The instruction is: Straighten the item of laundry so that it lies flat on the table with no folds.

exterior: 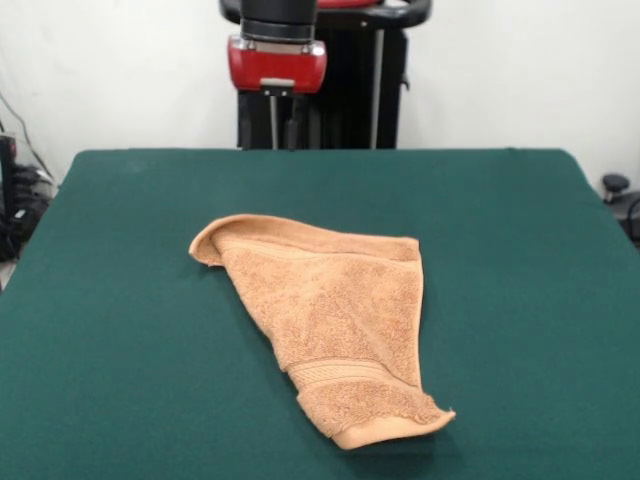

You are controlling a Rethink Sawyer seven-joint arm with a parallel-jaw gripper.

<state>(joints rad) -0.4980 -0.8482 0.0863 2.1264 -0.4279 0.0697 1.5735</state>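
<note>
towel (335, 320): orange-tan, woven band | table (120, 300): dark green | arm (277, 45): red, black

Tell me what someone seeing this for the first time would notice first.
The orange-tan towel stands out most: it lies folded into a rough triangle near the middle of the green table, with its banded, hemmed end nearest the camera. Next comes the red and black arm, held high at the top of the picture behind the table's far edge, well away from the towel.
</note>
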